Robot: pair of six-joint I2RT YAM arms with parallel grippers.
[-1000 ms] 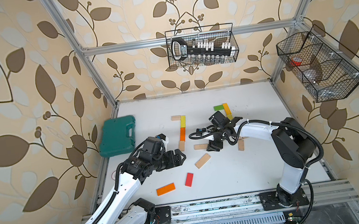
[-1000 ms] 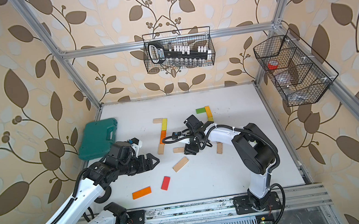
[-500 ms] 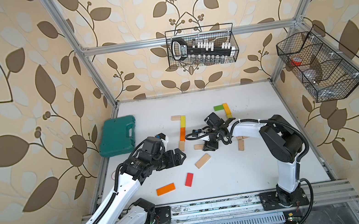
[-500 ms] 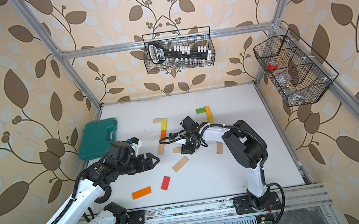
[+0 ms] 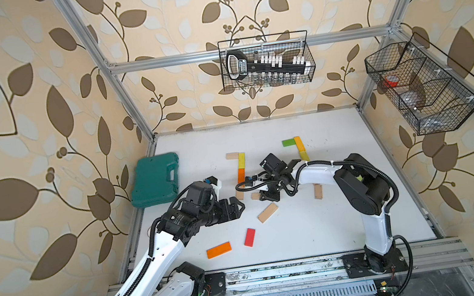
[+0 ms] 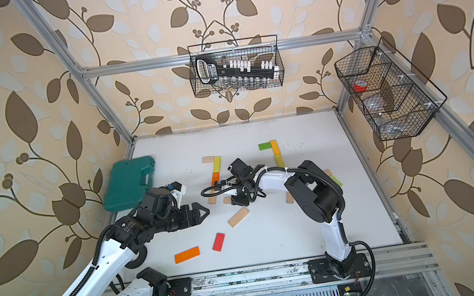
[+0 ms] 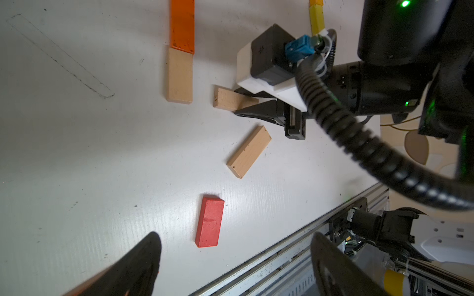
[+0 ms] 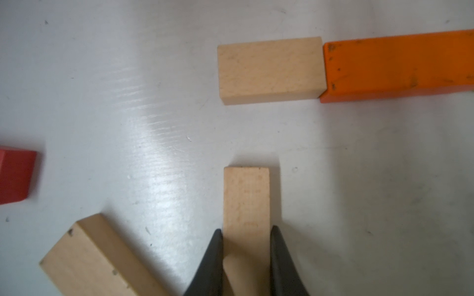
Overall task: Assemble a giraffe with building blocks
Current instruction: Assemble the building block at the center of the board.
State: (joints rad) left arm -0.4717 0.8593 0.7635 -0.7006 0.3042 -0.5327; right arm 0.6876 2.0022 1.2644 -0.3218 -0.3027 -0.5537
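Building blocks (image 5: pixel 267 212) are lying on the white table (image 5: pixel 306 240), twelve showing in a top view: five beige, one red plank (image 5: pixel 249 237), one green plank (image 5: pixel 288 142), and five orange or yellow. The right gripper (image 8: pixel 246 229) is clamping one beige plank (image 8: pixel 246 194) by its long edges at mid-table. The left gripper (image 5: pixel 238 208) is hovering nearby, jaws spread, holding nothing.

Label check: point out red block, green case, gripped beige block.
red block (image 5: pixel 249 237): in a top view, face centre.
green case (image 5: pixel 153 182): in a top view, lid centre.
gripped beige block (image 8: pixel 246 200): right wrist view, visible face.
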